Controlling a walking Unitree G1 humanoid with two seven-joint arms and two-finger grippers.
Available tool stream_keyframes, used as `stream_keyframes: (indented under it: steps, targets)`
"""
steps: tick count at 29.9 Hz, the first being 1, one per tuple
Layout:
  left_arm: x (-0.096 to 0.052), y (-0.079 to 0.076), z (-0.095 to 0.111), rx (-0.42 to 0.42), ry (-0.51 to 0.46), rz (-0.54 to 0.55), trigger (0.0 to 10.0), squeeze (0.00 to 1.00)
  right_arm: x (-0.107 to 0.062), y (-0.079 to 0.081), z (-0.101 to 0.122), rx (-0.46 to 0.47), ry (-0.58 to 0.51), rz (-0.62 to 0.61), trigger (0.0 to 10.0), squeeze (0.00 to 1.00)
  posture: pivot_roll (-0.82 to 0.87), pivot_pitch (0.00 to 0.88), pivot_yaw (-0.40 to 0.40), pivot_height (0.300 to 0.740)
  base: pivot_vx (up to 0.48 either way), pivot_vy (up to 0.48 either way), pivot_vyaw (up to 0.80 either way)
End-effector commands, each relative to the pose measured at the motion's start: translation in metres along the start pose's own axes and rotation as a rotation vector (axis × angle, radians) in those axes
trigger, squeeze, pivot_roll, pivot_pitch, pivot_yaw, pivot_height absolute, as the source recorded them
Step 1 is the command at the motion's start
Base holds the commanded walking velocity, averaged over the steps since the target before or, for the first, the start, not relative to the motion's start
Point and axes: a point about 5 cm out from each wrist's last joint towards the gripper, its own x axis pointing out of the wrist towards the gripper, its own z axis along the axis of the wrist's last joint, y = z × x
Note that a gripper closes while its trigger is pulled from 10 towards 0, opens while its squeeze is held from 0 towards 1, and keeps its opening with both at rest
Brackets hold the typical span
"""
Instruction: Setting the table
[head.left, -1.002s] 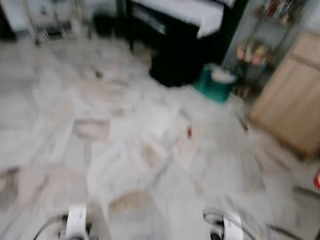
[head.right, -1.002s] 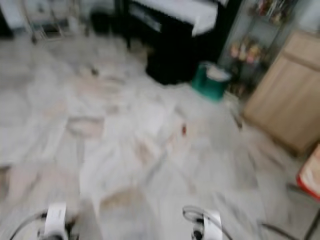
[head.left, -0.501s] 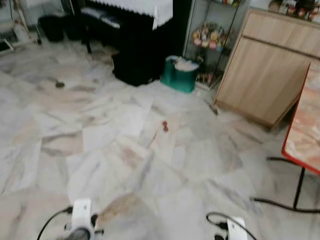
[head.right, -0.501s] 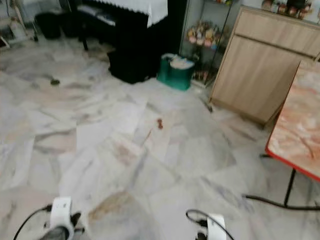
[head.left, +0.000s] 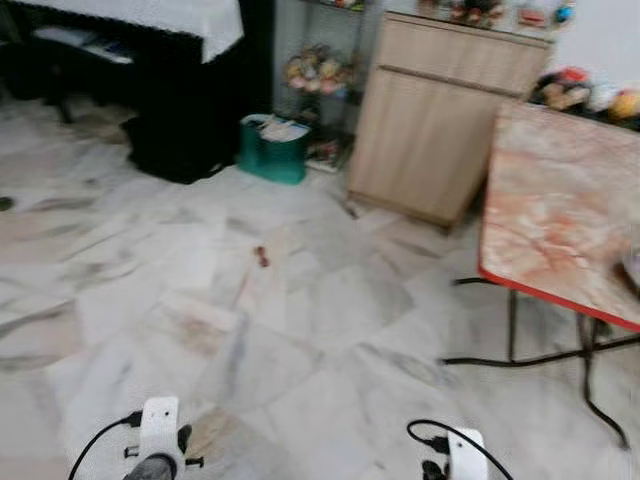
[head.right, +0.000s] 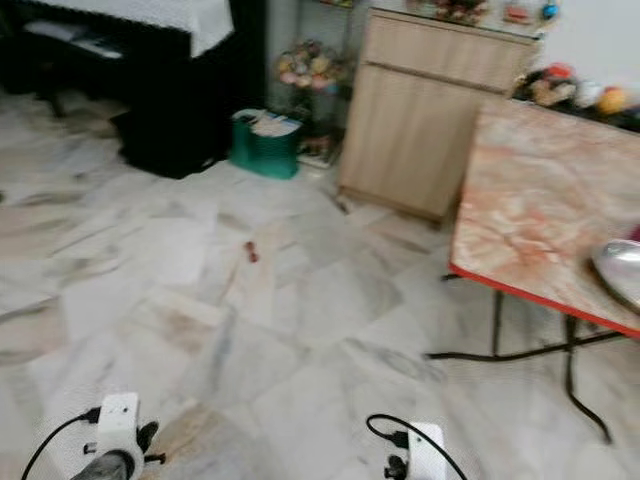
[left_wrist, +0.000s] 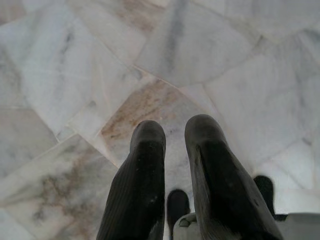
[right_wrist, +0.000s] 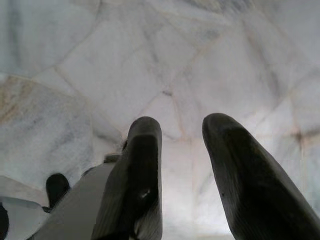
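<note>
Risk: walking w/ blurred view, robot could clip the tabletop (head.right: 540, 215) corner or catch a foot on its black legs (head.right: 497, 335). A metal dish (head.right: 622, 270) sits near the tabletop's edge, so a bump could knock it off. Left tool (left_wrist: 172, 131): fingers slightly parted, nothing between, hanging over floor. Right tool (right_wrist: 182, 130): wider gap, released, empty, touching nothing.

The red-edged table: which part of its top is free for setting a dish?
The table top is bare marble pattern from its near red edge back toward the wooden cabinet. It is occupied at the robot's right, where a silver dish lies, and small objects crowd behind its far edge.
</note>
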Motion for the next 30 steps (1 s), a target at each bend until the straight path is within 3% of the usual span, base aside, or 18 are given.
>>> stream_keyframes:
  steps: [1,22,30]
  targets:
    - [0.0009,-0.0059,0.0006,-0.022,0.006,-0.008,10.0,0.00,-0.0010,-0.0071,-0.0001,-0.014,0.001,-0.016,10.0,0.00,0.05,0.000,-0.068,0.740,0.000,0.000,-0.70]
    - [0.0001,-0.0067,-0.0026,-0.046,0.013,-0.001,10.0,0.00,-0.0009,-0.0079,0.0013,-0.033,-0.002,-0.013,10.0,0.00,0.05,0.000,-0.076,0.740,0.000,0.000,-0.70]
    - [0.0000,-0.0049,-0.0028,-0.054,0.015,0.006,10.0,0.00,-0.0010,-0.0084,0.0027,-0.024,-0.020,-0.017,10.0,0.00,0.05,0.000,-0.079,0.740,0.000,0.000,-0.11]
